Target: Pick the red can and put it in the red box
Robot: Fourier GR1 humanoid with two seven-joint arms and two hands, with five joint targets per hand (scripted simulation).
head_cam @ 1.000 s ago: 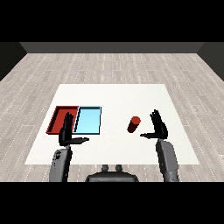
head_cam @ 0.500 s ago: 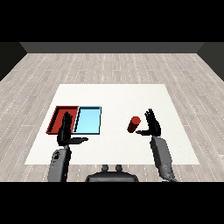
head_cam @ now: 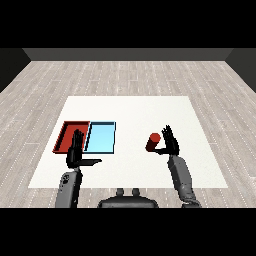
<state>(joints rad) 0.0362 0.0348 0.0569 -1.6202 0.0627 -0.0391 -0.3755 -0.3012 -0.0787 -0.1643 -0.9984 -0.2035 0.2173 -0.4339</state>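
Note:
The red can [head_cam: 153, 142] stands upright on the white table, right of the trays. My right hand [head_cam: 170, 142] is open just to its right, fingers straight and pointing up, thumb reaching toward the can's base; I cannot tell whether it touches. The red tray [head_cam: 65, 137] lies at the left with nothing in it. My left hand [head_cam: 76, 153] is open in front of the red tray's near edge, fingers up, thumb pointing right.
A light blue tray [head_cam: 101, 137] lies against the red tray's right side, between it and the can. The white table [head_cam: 130, 110] extends beyond the trays and can; its near edge runs just behind both forearms.
My right hand has moved left, closing in on the can from the right. The can and the left hand have stayed where they were.

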